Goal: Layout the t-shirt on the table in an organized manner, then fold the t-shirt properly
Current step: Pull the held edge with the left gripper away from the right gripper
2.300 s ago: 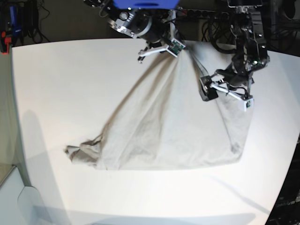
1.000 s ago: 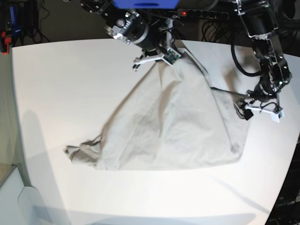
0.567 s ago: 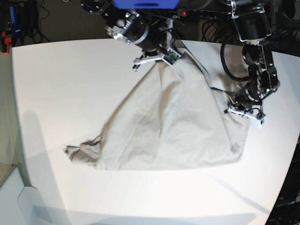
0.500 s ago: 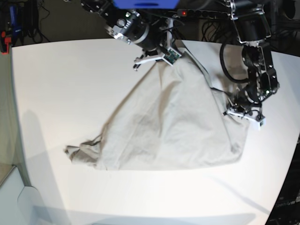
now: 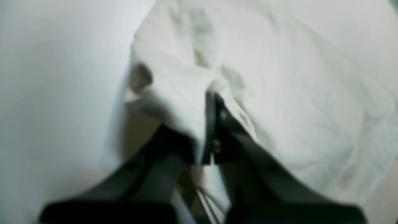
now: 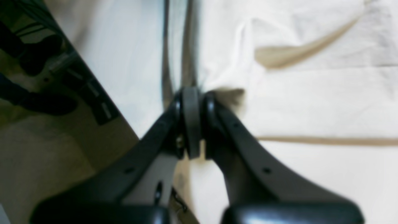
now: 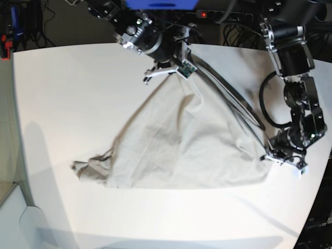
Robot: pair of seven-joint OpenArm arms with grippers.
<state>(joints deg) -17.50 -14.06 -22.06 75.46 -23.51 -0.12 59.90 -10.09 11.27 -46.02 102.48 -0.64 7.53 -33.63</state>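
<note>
The light grey-beige t-shirt (image 7: pixel 181 140) lies on the white table (image 7: pixel 72 88) in a rough triangle, with one end bunched at the front left (image 7: pixel 88 168). At the far edge my right gripper (image 7: pixel 181 70) is shut on the shirt's top corner; the right wrist view shows its jaws (image 6: pixel 192 93) pinching cloth (image 6: pixel 311 93). My left gripper (image 7: pixel 272 157) is shut on the shirt's front right corner, close to the table's right edge. In the left wrist view a fold of fabric (image 5: pixel 295 93) sits between its closed fingertips (image 5: pixel 214 99). The shirt edge between the two grippers is pulled taut.
Dark cables and a power strip (image 7: pixel 223 15) run behind the table's far edge. The table's right edge (image 7: pixel 321 171) is just past the left gripper. Beyond the far left corner of the table stands a red and blue object (image 7: pixel 8 31).
The left gripper moved toward the front right and shut on the shirt's right edge. The right gripper kept its hold and shifted slightly left.
</note>
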